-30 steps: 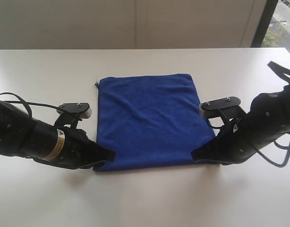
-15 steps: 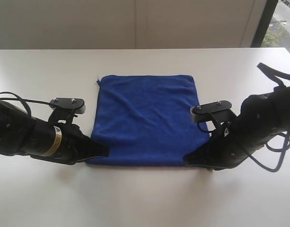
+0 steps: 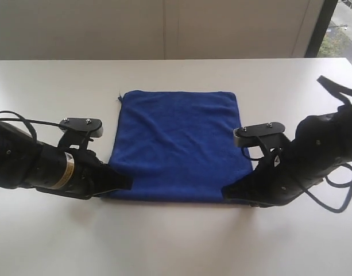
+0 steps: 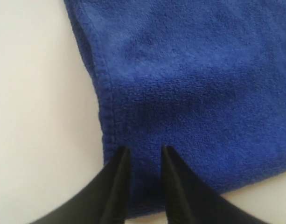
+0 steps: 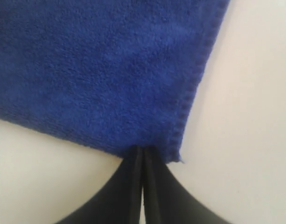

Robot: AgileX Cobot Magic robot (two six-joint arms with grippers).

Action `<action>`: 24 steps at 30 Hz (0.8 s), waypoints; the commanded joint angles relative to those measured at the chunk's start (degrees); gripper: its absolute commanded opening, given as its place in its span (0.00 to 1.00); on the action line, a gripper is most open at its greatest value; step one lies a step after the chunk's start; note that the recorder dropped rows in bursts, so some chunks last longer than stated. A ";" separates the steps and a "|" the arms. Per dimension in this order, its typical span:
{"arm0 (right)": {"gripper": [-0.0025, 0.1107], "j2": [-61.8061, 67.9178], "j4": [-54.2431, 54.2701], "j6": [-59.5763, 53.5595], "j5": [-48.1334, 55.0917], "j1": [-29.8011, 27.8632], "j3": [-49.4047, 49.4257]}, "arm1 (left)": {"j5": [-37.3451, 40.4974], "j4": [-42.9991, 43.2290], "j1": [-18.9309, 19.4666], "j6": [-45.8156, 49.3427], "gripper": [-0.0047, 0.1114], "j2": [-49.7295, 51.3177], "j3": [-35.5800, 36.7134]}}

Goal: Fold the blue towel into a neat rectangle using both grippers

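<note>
The blue towel [image 3: 178, 144] lies flat on the white table [image 3: 176, 241] as a folded, roughly square shape. At its near left corner sits my left gripper [image 3: 127, 183]. In the left wrist view the left gripper [image 4: 145, 149] is open, its two black fingers apart over the towel [image 4: 194, 84] just inside the hem. My right gripper [image 3: 227, 192] is at the near right corner. The right wrist view shows the right gripper [image 5: 143, 150] shut on the towel [image 5: 96, 70], pinching its edge beside the corner.
Bare white tabletop surrounds the towel on all sides. A pale wall [image 3: 164, 29] runs behind the table's far edge. A window [image 3: 342, 29] is at the far right. Black cables trail from both arms.
Both arms drew the towel's near edge slightly toward the left and the cloth became smoother. The left gripper's jaws have parted; the right gripper stays pinched on its corner.
</note>
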 commanded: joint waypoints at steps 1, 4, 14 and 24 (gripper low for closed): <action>0.02 -4.27 -0.17 0.49 0.56 0.41 0.27 | 0.48 0.74 -0.13 -0.54 0.39 -3.48 -0.50; 0.02 -7.91 -0.97 0.49 2.71 0.41 0.27 | -0.41 0.74 -0.02 0.76 0.40 -6.89 -0.50; 0.02 -16.74 -10.07 -12.51 7.59 0.41 0.27 | -11.32 0.74 2.11 19.17 0.16 -16.95 -0.50; 0.13 -16.51 -7.68 -34.74 8.56 0.41 0.27 | -2.35 0.74 2.11 29.18 0.04 -14.62 -0.50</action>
